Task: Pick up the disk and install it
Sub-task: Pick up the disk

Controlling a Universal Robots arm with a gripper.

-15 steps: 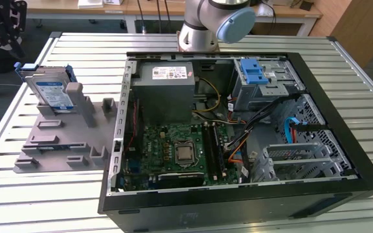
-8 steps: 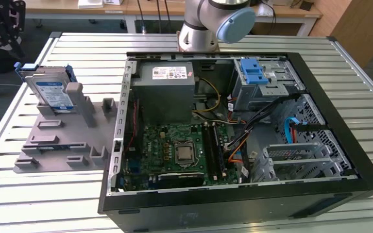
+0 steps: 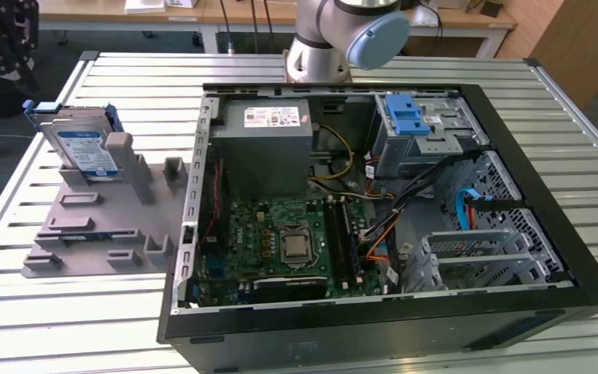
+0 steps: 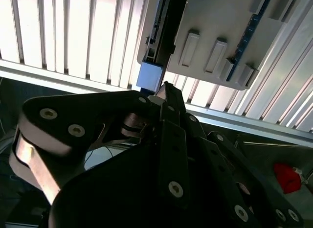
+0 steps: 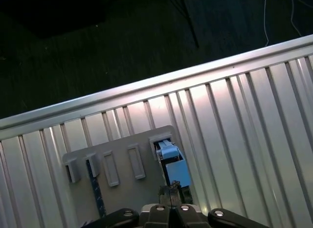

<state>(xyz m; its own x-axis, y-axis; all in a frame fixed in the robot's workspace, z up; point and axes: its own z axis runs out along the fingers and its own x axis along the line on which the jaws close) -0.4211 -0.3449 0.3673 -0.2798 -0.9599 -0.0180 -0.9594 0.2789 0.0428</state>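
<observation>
The disk (image 3: pixel 81 149) is held in a grey holder (image 3: pixel 83 234), at nine o'clock from the computer case (image 3: pixel 372 318). The gripper (image 5: pixel 171 193) is seen near it, pressed together.

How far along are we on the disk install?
Done: nothing yet. The disk stands upright in the grey fixture on the exterior view's left, outside the computer case. In hand: the gripper, shut and empty, hangs over the disk's blue bracket in both wrist views. Left: both the pick and the install.
</observation>
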